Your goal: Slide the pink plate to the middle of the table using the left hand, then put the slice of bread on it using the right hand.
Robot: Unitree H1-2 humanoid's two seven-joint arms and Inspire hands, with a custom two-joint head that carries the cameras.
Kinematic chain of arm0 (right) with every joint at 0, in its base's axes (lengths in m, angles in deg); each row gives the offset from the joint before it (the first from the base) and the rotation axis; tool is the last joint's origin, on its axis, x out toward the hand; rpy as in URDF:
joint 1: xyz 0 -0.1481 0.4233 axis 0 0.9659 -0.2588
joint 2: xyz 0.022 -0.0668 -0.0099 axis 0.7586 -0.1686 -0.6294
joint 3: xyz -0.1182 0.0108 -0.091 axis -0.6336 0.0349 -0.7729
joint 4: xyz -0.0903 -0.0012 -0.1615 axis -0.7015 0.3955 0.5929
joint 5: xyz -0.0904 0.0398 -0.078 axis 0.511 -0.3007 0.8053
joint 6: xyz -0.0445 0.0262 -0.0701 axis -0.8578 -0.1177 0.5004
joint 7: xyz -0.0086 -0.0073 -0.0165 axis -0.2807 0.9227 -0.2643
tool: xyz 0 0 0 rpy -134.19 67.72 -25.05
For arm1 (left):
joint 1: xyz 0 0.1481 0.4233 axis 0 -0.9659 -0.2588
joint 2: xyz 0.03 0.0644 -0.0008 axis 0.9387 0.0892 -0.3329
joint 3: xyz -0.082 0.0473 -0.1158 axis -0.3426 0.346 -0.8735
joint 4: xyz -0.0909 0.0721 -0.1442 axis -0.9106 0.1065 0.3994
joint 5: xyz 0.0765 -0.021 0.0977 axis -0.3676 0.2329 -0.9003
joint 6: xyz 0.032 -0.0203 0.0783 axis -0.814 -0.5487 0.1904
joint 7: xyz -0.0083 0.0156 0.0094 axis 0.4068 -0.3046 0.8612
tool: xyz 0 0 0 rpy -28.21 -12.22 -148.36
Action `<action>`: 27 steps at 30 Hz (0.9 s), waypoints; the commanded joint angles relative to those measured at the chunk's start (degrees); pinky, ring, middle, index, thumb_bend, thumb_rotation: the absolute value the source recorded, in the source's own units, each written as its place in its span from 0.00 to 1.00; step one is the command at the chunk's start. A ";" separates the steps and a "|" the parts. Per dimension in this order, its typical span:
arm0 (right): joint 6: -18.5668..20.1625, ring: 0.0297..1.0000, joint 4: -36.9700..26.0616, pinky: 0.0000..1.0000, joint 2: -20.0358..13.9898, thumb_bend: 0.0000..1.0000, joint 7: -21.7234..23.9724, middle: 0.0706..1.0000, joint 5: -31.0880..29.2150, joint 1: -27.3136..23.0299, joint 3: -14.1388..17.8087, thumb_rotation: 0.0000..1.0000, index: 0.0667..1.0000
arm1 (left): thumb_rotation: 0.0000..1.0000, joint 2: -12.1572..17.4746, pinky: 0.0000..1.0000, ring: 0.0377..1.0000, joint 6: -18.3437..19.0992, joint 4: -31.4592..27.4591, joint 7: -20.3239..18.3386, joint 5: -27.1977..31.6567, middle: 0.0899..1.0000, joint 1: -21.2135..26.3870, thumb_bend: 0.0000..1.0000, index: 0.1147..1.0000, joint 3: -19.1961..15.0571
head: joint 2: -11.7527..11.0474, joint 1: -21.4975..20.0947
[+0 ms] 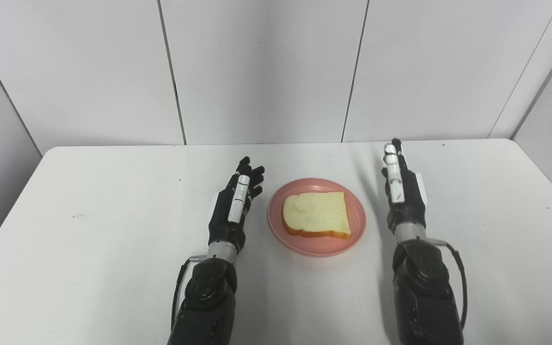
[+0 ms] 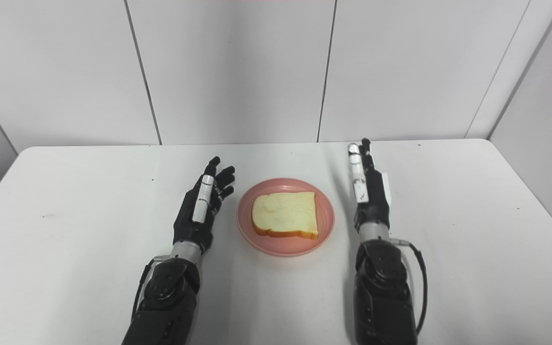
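White tabletop [image 1: 113, 239] fills the view, walled by pale panels [image 1: 261, 67] at its far edge. Both dark arms reach in from the near edge. The left hand [image 1: 234, 206] sits just left of the pink plate [image 1: 276, 211], fingers spread, holding nothing. The right hand [image 1: 401, 191] stands just right of it, fingers straight and empty too. The plate lies about midway between the side edges, and the slice of bread [image 1: 317, 214] lies flat on it.

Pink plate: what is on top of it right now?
One slice of bread lies flat on the pink plate, inside its rim. The plate surface under the slice is covered.
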 commanded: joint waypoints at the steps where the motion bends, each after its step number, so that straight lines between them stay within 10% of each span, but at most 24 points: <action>1: -1.55 0.99 -1.10 0.99 -0.02 0.83 -0.08 1.00 -4.04 -1.99 0.67 0.99 0.97 | 0.83 0.46 0.88 0.86 2.88 1.81 1.43 -0.34 0.81 -2.23 0.77 0.89 -0.29 | -0.11 0.03; 14: 5.01 0.97 -2.65 0.99 -1.78 0.85 -0.32 0.97 -7.53 0.81 -2.85 1.00 0.95 | 0.82 -0.47 0.91 0.93 0.28 1.93 3.44 -1.55 0.90 -2.04 0.80 0.89 -0.37 | 0.02 0.35; 27: 0.97 0.91 -1.32 0.93 -7.13 0.88 1.34 0.87 -1.39 3.45 -10.20 1.00 0.87 | 0.85 -1.10 1.00 1.00 -0.86 0.02 5.78 -4.04 1.00 -2.40 0.81 0.96 0.52 | 0.18 1.00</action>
